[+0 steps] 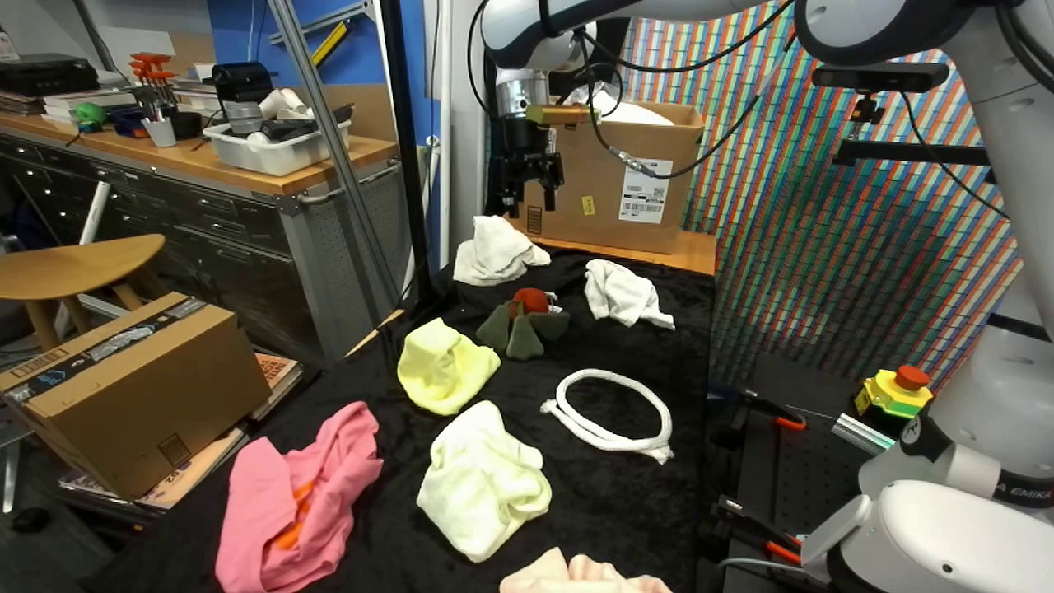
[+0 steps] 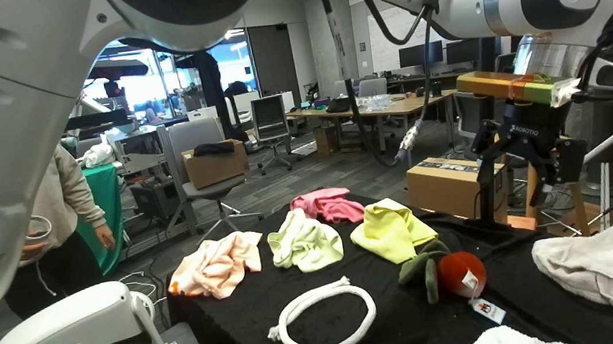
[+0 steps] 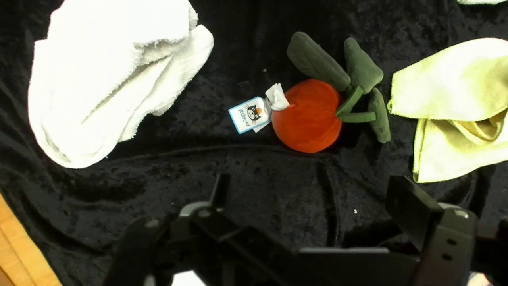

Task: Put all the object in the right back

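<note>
My gripper [image 3: 311, 191] stands open above the far part of the black-covered table, nothing between its fingers. Ahead of it in the wrist view lies a red plush with green leaves [image 3: 307, 117]. A white cloth [image 3: 107, 79] is to its left, a yellow cloth [image 3: 452, 83] to its right. In an exterior view a second white cloth [image 1: 626, 294], a white rope ring [image 1: 617, 445], a pale yellow cloth [image 1: 486, 486], a pink cloth [image 1: 305, 502] and a partly cut-off peach cloth [image 1: 576, 575] are spread over the table.
A cardboard box [image 1: 609, 189] stands on a wooden surface behind the table's far end, close to the gripper. Another cardboard box [image 1: 140, 387] sits beside the table. A person [image 2: 65, 205] stands near the robot base. Cables hang from the arm.
</note>
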Robot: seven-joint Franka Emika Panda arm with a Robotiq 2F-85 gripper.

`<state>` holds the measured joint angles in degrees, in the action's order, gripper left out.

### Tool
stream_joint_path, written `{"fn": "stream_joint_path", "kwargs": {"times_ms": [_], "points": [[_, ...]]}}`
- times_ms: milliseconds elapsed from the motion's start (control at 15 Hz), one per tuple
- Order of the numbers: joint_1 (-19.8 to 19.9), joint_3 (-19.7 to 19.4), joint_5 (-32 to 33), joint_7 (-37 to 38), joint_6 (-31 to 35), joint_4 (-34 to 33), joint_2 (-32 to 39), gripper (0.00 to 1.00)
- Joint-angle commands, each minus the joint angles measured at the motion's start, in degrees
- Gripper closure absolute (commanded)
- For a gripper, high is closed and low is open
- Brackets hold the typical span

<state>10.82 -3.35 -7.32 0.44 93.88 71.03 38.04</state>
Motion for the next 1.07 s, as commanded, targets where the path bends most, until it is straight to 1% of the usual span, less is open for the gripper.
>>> {"fn": "stream_joint_path", "kwargs": {"times_ms": [0, 267, 533, 733, 1000], "points": [[0.41, 0.52, -1.38, -2.08, 2.67, 3.11, -0.98, 0.00], [0.34, 0.46, -0.91, -3.48, 6.84, 4.68, 0.05, 0.00], [0.12, 0.32, -0.41, -3.66, 12.47, 5.34, 1.92, 0.00], [0.04, 0.14, -0.02, -3.42, 16.15, 5.10, 3.75, 0.00], [0.16, -0.14, 0.46, -3.13, 19.30, 3.45, 6.86, 0.00]]}}
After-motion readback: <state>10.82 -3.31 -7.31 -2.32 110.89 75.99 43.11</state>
